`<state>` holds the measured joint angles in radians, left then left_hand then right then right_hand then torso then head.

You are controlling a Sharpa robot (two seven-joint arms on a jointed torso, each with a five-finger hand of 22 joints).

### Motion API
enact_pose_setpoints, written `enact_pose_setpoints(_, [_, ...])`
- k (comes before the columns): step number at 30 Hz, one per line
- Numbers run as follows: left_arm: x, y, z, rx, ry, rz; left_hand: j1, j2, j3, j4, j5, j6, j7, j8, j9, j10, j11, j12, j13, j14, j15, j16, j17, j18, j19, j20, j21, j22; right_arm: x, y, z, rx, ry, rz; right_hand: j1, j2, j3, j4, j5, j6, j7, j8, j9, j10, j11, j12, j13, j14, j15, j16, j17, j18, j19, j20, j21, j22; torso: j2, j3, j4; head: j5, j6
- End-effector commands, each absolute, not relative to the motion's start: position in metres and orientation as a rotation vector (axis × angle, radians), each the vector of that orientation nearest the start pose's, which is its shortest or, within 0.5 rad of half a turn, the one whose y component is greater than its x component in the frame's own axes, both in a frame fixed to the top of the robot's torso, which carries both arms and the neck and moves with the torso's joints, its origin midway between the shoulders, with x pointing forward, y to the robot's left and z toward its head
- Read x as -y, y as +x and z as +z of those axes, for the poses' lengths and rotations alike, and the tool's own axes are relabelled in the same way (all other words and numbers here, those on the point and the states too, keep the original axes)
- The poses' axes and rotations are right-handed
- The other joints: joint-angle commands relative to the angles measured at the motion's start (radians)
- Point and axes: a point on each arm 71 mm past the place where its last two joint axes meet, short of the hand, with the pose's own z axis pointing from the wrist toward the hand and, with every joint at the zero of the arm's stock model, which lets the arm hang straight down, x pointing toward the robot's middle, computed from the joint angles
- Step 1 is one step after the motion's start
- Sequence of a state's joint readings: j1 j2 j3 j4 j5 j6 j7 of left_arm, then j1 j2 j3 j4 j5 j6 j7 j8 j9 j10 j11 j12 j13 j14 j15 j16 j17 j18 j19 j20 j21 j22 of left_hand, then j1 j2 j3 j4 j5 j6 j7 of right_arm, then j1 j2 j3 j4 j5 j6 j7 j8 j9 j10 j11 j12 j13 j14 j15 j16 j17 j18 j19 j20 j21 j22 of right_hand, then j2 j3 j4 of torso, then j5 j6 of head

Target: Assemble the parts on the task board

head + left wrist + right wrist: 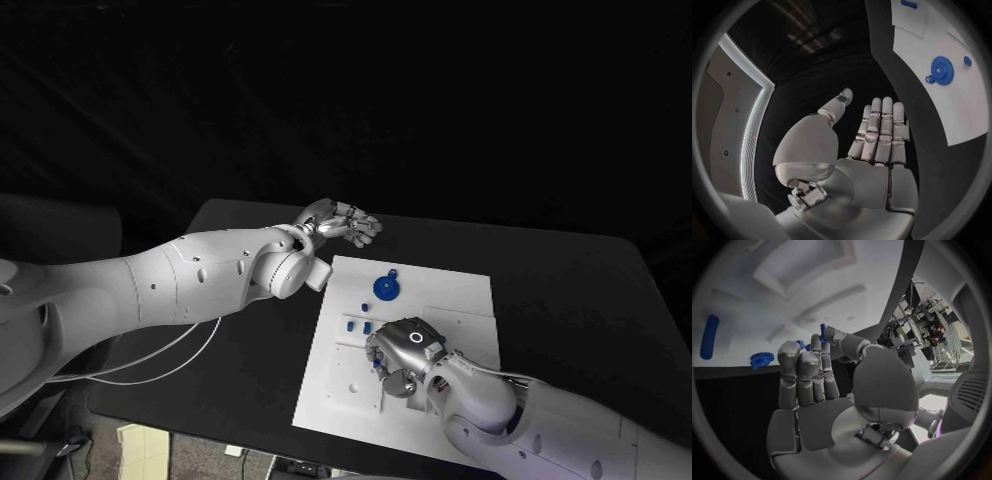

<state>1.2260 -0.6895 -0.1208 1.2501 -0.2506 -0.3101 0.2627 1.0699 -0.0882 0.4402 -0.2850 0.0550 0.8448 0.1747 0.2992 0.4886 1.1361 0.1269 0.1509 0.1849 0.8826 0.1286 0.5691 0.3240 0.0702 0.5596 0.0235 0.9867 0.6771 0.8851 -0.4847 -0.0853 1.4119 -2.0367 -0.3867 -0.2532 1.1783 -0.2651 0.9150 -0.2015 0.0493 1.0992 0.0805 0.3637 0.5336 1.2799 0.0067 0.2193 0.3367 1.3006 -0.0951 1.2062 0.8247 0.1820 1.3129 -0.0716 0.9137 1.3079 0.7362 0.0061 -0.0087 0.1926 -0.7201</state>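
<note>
The right hand (pixel 407 345) hovers over the middle of the task board (pixel 447 290), fingers (pixel 804 365) pinching a small blue part (pixel 822 330). The blue gear (pixel 387 287) lies just beyond them. The left hand (pixel 340 222), open, waits off the board's far-left corner above the bench (pixel 577 280).

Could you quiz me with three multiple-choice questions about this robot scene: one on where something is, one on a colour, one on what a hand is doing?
1. Where is the right robot hand?
A. Over the white task board
B. Off the table
C. At the table's far corner

2. What colour is the gear on the board?
A. Red
B. Blue
C. Green

3. What is the left robot hand doing?
A. Gripping the gear
B. Pressing the board
C. Holding nothing, fingers extended

Answers:
1. A, the head view shows it above the board's middle.
2. B, it shows blue in the head and left wrist views.
3. C, its palm is bare in the left wrist view.
</note>
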Motion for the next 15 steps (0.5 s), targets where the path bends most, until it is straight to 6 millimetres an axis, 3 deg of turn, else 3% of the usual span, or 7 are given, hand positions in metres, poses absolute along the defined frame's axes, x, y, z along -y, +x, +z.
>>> enact_pose_setpoints(1, [-0.2090, 0.5311, -0.2116, -1.591, -0.912, -1.262, -0.007, 0.002, -0.003, 0.002, 0.000, -0.003, -0.002, 0.003, -0.001, -0.004, 0.002, -0.003, -0.002, 0.005, -0.001, -0.005, 0.001, 0.010, -0.002, 0.005, -0.006, 0.002, 0.0420, 0.3892, -0.3270, -1.609, -0.617, 0.656, 0.006, 0.008, 0.006, -0.001, -0.001, 0.003, 0.002, 0.002, 0.001, 0.073, 0.004, 0.001, -0.001, -0.003, -0.005, 0.003, 0.001, 0.080, 0.001, -0.009, 0.003, 0.021, 0.000, -0.0001, -0.0001, 0.003, -0.001])
enact_pose_setpoints(15, [-0.2084, 0.5307, -0.2114, -1.594, -0.912, -1.264, -0.008, 0.002, -0.003, 0.002, 0.000, -0.003, -0.002, 0.004, -0.002, -0.005, 0.002, -0.003, -0.002, 0.005, 0.000, -0.007, 0.003, 0.010, -0.002, 0.005, -0.006, 0.002, 0.0397, 0.3848, -0.3337, -1.614, -0.607, 0.667, 0.005, 0.008, 0.007, -0.002, -0.001, 0.003, 0.002, 0.002, 0.001, 0.072, 0.005, 0.000, 0.000, -0.004, -0.004, 0.003, 0.001, 0.080, 0.000, -0.010, 0.004, 0.021, 0.000, 0.0000, -0.0007, 0.007, -0.013])
